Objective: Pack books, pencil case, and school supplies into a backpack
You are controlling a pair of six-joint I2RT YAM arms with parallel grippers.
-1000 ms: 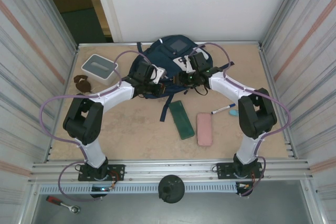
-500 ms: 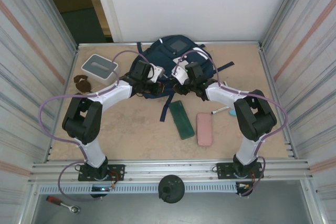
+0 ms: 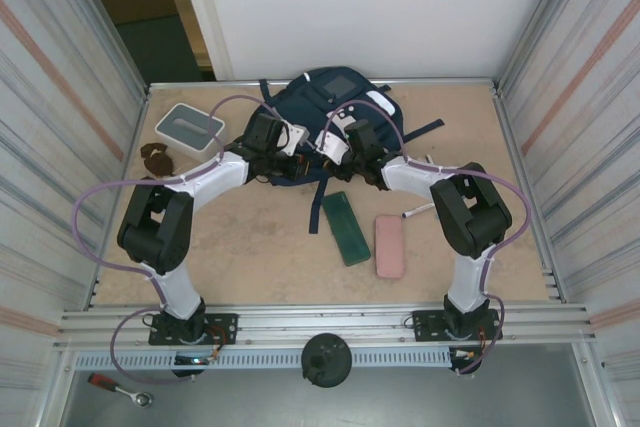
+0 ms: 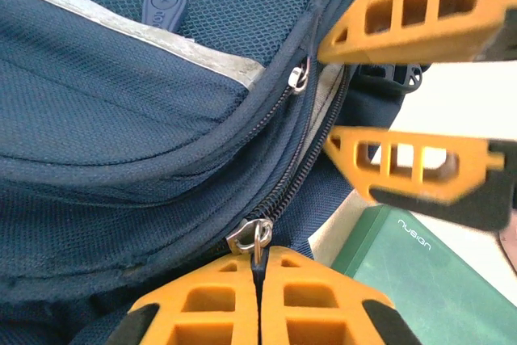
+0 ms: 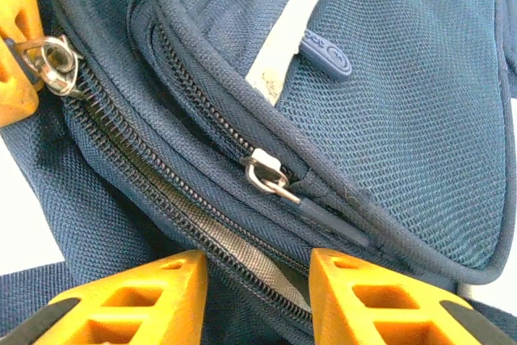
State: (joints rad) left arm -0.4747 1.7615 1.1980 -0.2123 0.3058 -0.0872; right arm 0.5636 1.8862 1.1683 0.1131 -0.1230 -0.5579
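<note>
The navy backpack (image 3: 335, 97) lies at the back middle of the table, its main zipper partly open. My left gripper (image 4: 260, 268) is shut on the pull tab of the zipper slider (image 4: 250, 236) at the bag's front edge (image 3: 305, 150). My right gripper (image 5: 258, 296) is open, its orange fingers (image 5: 137, 300) straddling the open zipper edge beside a second slider (image 5: 266, 174). A pink pencil case (image 3: 389, 245) and a white marker (image 3: 418, 211) lie on the table nearer the arms. The books are out of view.
A green flat case marked "nusign" (image 3: 345, 227) lies just in front of the backpack, its corner under the grippers (image 4: 412, 272). A white-and-grey box (image 3: 190, 127) and a small brown object (image 3: 155, 157) sit at the back left. Striped curtains close both sides.
My right gripper has swung left along the backpack's front, close to the left gripper, and its jaws have narrowed. The left gripper has stayed shut on the zipper pull.
</note>
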